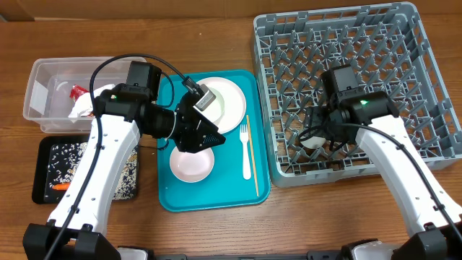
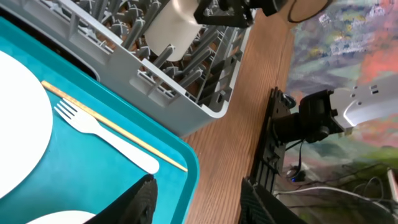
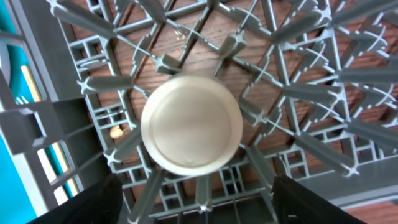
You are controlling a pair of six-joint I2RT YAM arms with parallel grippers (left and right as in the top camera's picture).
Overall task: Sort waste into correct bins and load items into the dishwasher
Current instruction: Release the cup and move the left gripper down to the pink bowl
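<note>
Your cup sits upturned in the dish rack; right hand spread wide above it, left hand half-open, empty, over the teal tray.

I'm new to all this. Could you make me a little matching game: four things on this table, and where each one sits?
1. white fork
2. small white cup
3. orange carrot
4. red wrapper

A. clear tub
B. grey dish rack
C. teal tray
D. black tray

Pairs: 1-C, 2-B, 3-D, 4-A
</note>
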